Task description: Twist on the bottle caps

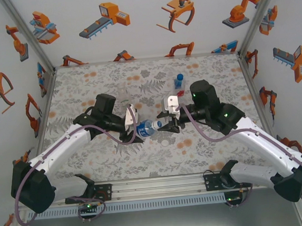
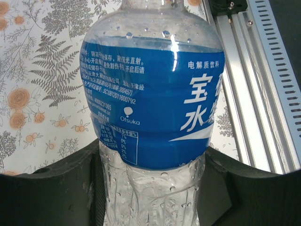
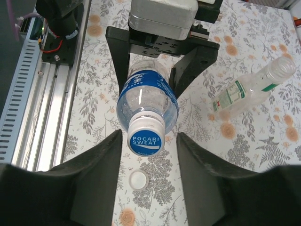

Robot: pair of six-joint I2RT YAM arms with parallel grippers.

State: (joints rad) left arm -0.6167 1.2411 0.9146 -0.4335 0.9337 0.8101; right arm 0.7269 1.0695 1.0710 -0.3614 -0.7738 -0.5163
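Note:
My left gripper (image 1: 136, 129) (image 2: 153, 160) is shut on the lower body of the blue-labelled water bottle (image 2: 150, 94) (image 1: 146, 127) and holds it on its side above the table, neck toward the right arm. A cap with a blue top and white skirt (image 3: 146, 136) sits on its neck. My right gripper (image 1: 169, 126) (image 3: 149, 141) stands open around that cap, with a gap on each side. A loose white cap (image 3: 138, 179) (image 1: 164, 142) lies on the table below. The tall narrow bottle (image 3: 254, 89) stands upright, uncapped. The short blue-tinted bottle (image 1: 179, 81) stands upright at the back.
The aluminium rail (image 2: 263, 94) (image 3: 42, 94) with the arm bases runs along the near edge of the table. Side walls with robot pictures close in the flowered tabletop (image 1: 85, 92). The left gripper's body (image 3: 162, 47) faces my right wrist camera.

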